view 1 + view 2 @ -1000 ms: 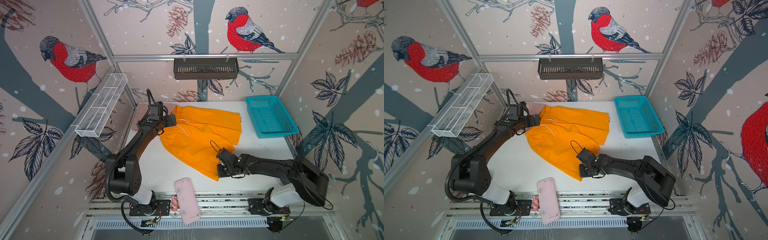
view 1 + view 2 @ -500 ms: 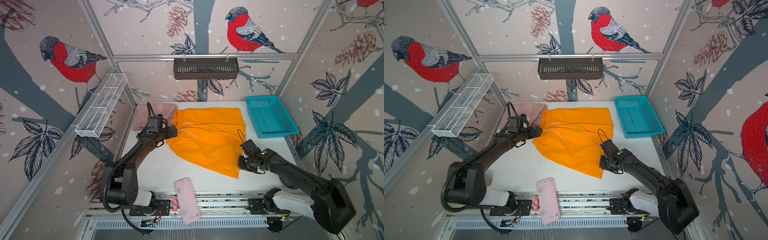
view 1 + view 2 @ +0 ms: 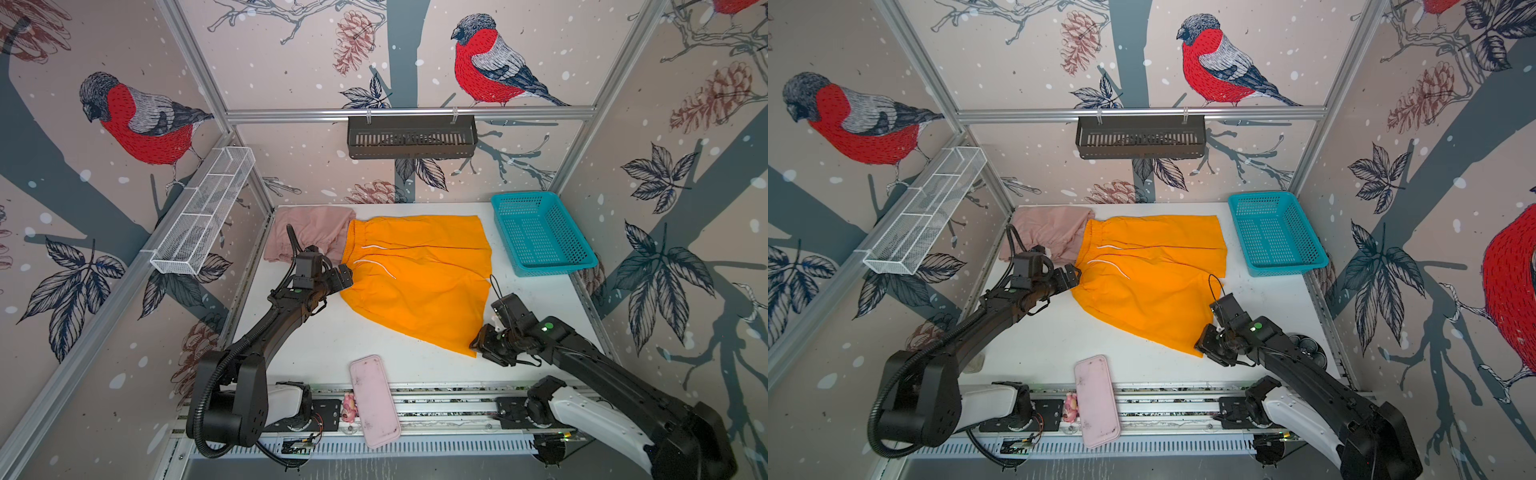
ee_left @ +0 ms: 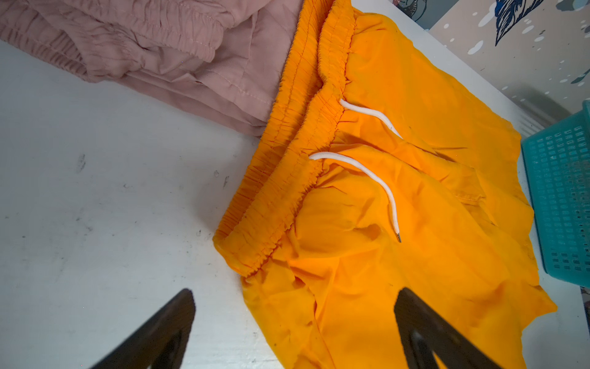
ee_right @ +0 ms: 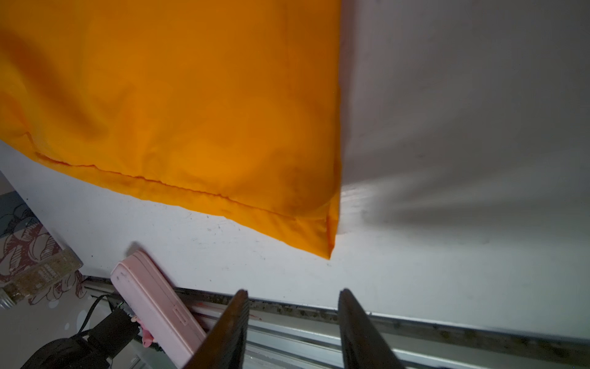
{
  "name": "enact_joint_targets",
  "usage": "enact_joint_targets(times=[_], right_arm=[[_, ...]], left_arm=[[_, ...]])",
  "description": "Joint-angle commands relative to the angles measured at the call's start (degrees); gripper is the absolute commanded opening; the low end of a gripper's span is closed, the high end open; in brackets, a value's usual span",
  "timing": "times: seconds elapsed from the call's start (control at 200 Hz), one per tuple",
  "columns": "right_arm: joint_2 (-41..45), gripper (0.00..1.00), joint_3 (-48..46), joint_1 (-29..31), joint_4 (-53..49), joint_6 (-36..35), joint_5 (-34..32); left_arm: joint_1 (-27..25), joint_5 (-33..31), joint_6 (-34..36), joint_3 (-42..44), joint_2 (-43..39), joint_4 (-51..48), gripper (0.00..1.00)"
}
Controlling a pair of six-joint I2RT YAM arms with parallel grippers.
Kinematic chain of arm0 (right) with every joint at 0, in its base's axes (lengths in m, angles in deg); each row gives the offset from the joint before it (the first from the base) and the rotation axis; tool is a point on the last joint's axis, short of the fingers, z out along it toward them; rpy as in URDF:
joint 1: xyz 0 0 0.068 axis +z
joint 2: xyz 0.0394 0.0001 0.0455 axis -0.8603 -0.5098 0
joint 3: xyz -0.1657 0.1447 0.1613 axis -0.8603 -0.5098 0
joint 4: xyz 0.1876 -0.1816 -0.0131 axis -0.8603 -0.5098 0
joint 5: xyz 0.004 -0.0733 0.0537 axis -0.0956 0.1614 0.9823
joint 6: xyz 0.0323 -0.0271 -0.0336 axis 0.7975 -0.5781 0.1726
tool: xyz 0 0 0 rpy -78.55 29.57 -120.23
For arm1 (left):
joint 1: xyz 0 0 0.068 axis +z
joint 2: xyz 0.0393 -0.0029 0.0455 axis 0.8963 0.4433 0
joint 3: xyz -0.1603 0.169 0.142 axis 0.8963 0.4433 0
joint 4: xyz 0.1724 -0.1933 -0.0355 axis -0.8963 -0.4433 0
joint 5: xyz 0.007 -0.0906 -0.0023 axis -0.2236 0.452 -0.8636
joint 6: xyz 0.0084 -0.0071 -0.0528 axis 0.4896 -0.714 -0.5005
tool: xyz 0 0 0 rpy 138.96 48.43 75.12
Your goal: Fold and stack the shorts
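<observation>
– Two shorts on the desk (image 3: 316,353). Orange shorts (image 3: 415,274) are spread flat mid-desk, waistband toward the left arm, leg hems toward the right arm. Pink shorts (image 3: 316,228) sit in the back left corner and look already folded. The orange waistband overlaps their edge.
– Hands?
– Left hand (image 3: 344,276) is wide open and empty, hovering at the near waistband corner. Right hand (image 3: 482,349) has its jaws apart with nothing between them, just off the near hem corner.
– How will the orange handle?
– Thin, light, floppy, probably slick. I'd expect it to drape and slide on the desk, with no stiffness to push against.
– Grip points?
– Gathered elastic waistband (image 4: 287,179) for the left, thickest bite. Stitched hem corner (image 5: 319,230) for the right. Pinch both layers or only the top one lifts. Skip the white drawstring (image 4: 367,169), it would likely just pull through.
– Clearance?
– Teal basket (image 3: 540,237) is near the far hems. Pink tray (image 3: 374,399) is at the front edge, apart from the cloth.
</observation>
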Motion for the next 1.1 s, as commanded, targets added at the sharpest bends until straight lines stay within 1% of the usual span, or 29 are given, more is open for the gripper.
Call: enact_joint_targets(times=[0.0, 0.13, 0.225, 0.28, 0.425, 0.495, 0.625, 0.74, 0.785, 0.83, 0.885, 0.94, 1.011, 1.036, 1.096], right_arm=[[-0.8, 0.50, -0.4, 3.5, 3.7, 9.6, -0.7], [-1.2, 0.54, -2.1, 6.8, 8.9, 13.9, -5.5], [-2.1, 0.58, -4.7, 8.4, 13.3, 15.9, -7.9], [-2.6, 0.59, -5.9, 8.8, 15.4, 16.4, -8.4], [-1.5, 0.59, -5.4, 8.8, 12.2, 16.1, -12.0], [-0.5, 0.59, -7.5, 9.2, 13.4, 17.7, -12.5], [-0.2, 0.57, -12.0, 10.0, 19.4, 19.9, -12.5], [0.1, 0.55, -13.3, 10.7, 19.9, 20.5, -12.6], [0.7, 0.53, -13.4, 10.8, 19.3, 20.5, -13.2], [1.5, 0.47, -13.5, 10.8, 18.5, 20.5, -13.9], [3.0, 0.37, -13.7, 10.7, 18.2, 20.2, -14.3], [4.5, 0.21, -13.9, 10.6, 17.6, 19.9, -15.0], [6.5, 0.07, -14.1, 10.4, 17.0, 19.7, -15.9], [7.0, 0.04, -14.2, 10.4, 16.7, 19.7, -16.2], [8.1, 0.03, -14.0, 10.3, 15.8, 19.5, -16.9]], left_arm=[[0.1, -0.8, -2.0, 1.2, -1.2, 2.9, 0.98], [0.1, -0.8, -3.1, 3.0, -2.7, 4.5, 0.98], [0.1, -2.4, -3.0, 3.5, -3.0, 4.1, 0.98], [0.1, -3.0, -2.8, 3.6, -3.0, 3.8, 0.98], [0.1, -3.5, -2.4, 4.1, -3.1, 4.2, 0.98], [0.1, -3.4, -2.5, 4.5, -3.2, 5.1, 0.98], [0.1, -3.1, -2.8, 6.1, -3.4, 7.9, 0.98], [0.1, -3.1, -2.8, 6.8, -2.7, 9.0, 0.98], [0.1, -3.0, -2.8, 6.9, -2.0, 9.2, 0.98], [0.1, -2.8, -2.6, 6.9, -1.3, 9.4, 0.98], [0.1, -2.8, -2.4, 7.0, -0.2, 9.9, 0.98], [0.1, -2.7, -2.0, 7.3, 0.7, 10.7, 0.98], [0.1, -1.4, -2.3, 8.4, 1.9, 13.7, 0.98], [0.1, -0.7, -1.8, 8.6, 2.5, 14.4, 0.97], [0.1, 0.3, -2.3, 8.7, 4.0, 15.4, 0.97]])
